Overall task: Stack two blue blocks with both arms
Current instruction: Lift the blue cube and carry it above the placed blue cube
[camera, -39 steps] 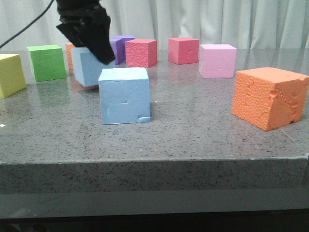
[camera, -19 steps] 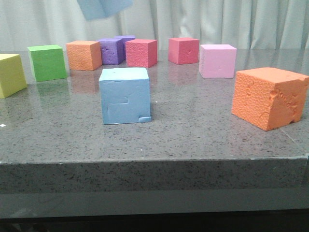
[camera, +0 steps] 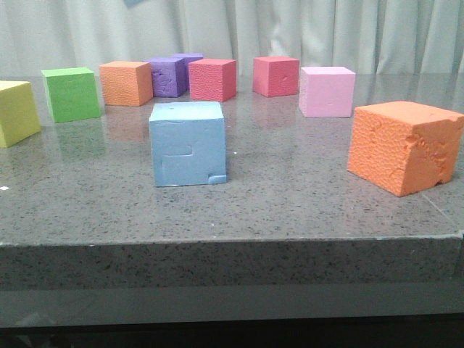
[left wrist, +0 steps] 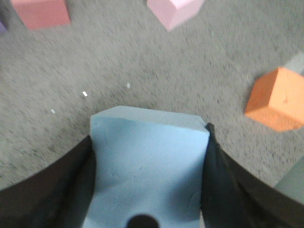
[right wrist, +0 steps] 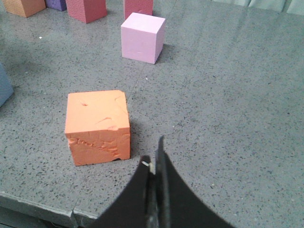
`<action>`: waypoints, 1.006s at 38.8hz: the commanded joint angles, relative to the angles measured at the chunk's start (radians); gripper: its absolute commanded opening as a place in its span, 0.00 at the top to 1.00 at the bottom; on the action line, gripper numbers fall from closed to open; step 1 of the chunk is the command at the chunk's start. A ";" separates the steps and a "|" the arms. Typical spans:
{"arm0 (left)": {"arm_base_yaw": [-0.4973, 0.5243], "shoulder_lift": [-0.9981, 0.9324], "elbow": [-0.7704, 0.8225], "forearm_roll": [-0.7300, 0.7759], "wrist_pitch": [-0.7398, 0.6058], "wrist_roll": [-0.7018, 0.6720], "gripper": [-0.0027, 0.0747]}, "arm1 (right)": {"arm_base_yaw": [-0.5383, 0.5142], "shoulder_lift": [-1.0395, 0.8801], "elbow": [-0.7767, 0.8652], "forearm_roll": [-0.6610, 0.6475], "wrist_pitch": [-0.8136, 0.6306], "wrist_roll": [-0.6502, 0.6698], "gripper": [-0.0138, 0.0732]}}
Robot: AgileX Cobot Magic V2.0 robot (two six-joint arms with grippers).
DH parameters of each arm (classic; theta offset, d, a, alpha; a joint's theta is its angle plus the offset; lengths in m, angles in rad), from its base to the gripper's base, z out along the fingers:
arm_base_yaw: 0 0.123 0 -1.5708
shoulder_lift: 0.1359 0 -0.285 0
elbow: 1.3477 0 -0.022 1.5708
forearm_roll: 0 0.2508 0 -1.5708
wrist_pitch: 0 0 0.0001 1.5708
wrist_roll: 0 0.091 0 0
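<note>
A light sky-blue foam cube (left wrist: 149, 166) is pinched between the two black angular fingers (left wrist: 57, 190) of the left gripper (left wrist: 147, 183), one finger pressed against each side face. It is held high above the grey speckled stone table (left wrist: 142, 61), the wrist camera looking down past the cube's top edge onto the surface (the picture is blurred). In the front view only a small corner of this raised cube (camera: 133, 2) is seen, at the top edge, above and in front of the row of cubes at the back.

The second light blue foam cube (camera: 188, 143), marked by a stepped groove on its front face and a chipped lower corner, stands upright on the table (camera: 290, 210) near the front, left of centre and well apart from the others. Only a sliver of it (right wrist: 4, 88) is caught by the right wrist camera.

The right gripper (right wrist: 154, 190) is held low over the near right part of the table, its two dark fingers (right wrist: 166, 199) pressed together with nothing between them. A large orange foam cube with a cracked face (right wrist: 98, 126) sits near the fingertips, not touching them. Beyond it stands a pale pink foam cube (right wrist: 143, 37).

At the back of the table are seen an orange cube (camera: 126, 83), a purple cube (camera: 170, 75) and two red cubes (camera: 212, 79), with a green cube (camera: 70, 93) and a yellow cube (camera: 16, 112) to the left.
</note>
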 commanded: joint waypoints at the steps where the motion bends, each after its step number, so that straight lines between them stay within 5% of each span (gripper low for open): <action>1: -0.034 -0.051 0.036 -0.027 0.010 -0.011 0.52 | -0.007 0.006 -0.023 -0.028 -0.078 -0.007 0.91; 21: -0.205 -0.045 0.093 0.181 0.010 -0.014 0.43 | -0.007 0.006 -0.023 -0.028 -0.077 -0.007 0.91; 39: -0.212 0.023 0.093 0.190 0.010 -0.016 0.43 | -0.007 0.006 -0.023 -0.027 -0.077 -0.007 0.91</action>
